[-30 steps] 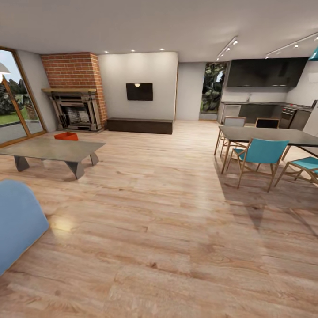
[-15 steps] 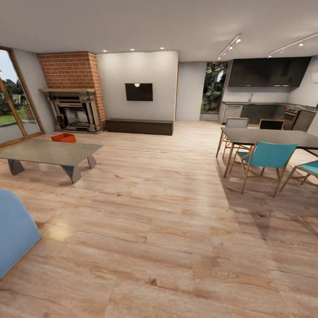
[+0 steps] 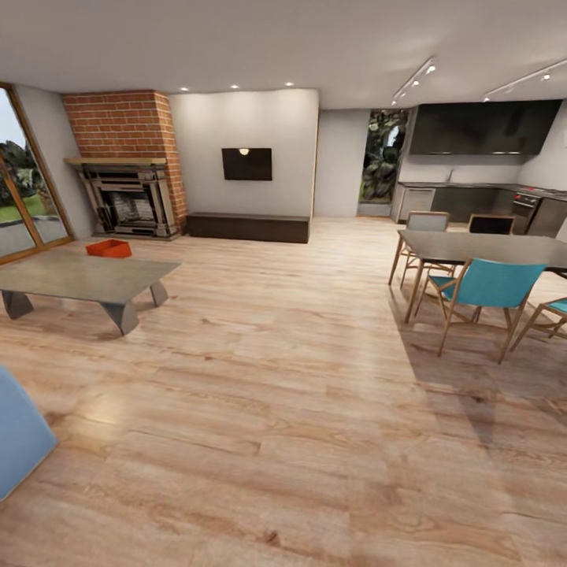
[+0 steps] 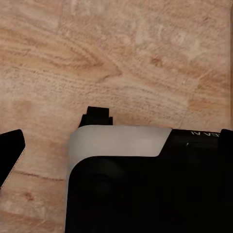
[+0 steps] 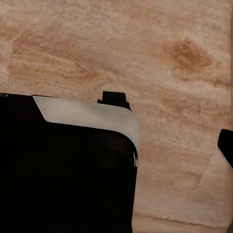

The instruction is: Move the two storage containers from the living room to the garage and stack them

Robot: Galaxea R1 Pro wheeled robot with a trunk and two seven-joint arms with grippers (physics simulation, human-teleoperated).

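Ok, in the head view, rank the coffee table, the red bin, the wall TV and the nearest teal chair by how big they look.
Largest to smallest as they appear:
1. coffee table
2. teal chair
3. wall TV
4. red bin

The TV and the bin stand farther from the camera, so true sizes may differ.

Head forward; wrists floorward, close.

Cam moved forward, things themselves didn't budge. Blue sofa (image 3: 20,441) mostly gone off the near-left corner, coffee table (image 3: 83,277) and red-orange bin (image 3: 109,249) sit further left in frame, garden doors (image 3: 24,197) partly cut off.
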